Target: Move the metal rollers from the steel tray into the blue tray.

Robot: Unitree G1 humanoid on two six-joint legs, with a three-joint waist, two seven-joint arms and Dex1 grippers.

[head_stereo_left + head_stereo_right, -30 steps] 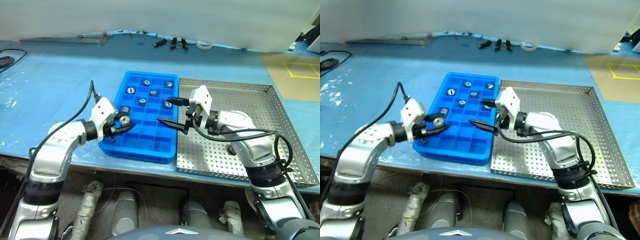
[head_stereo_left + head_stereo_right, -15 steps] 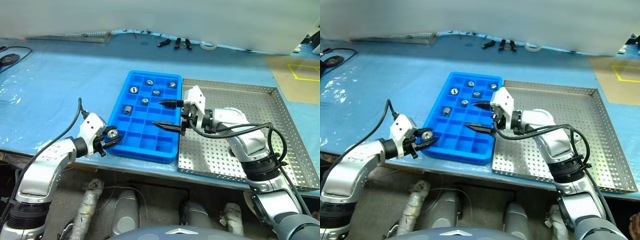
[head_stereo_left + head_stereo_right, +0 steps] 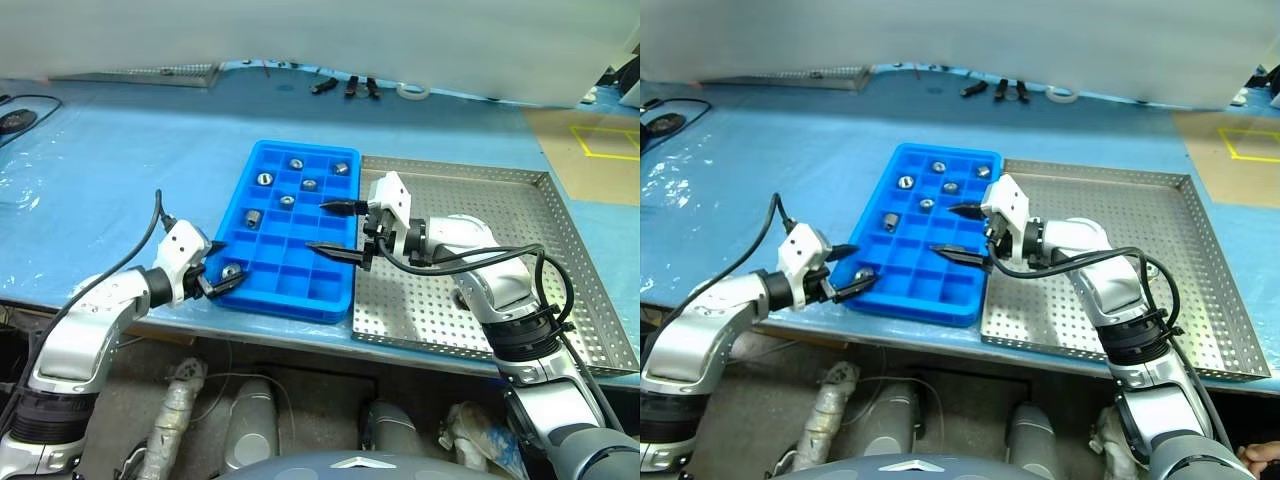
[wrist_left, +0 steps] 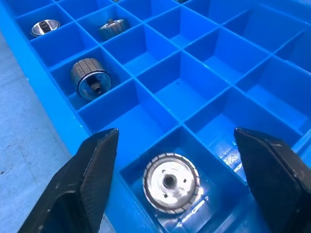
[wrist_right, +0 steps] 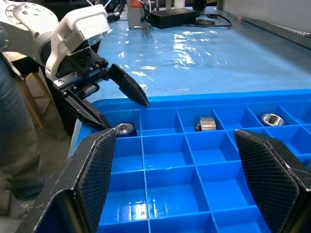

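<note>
With both jaws spread and empty, the roller lies in the near-left corner cell of the blue tray, where the withdrawing left gripper could nudge that tray.

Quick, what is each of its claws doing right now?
Left gripper: open, holding nothing, above a roller lying in the blue tray.
Right gripper: open, holding nothing.
</note>
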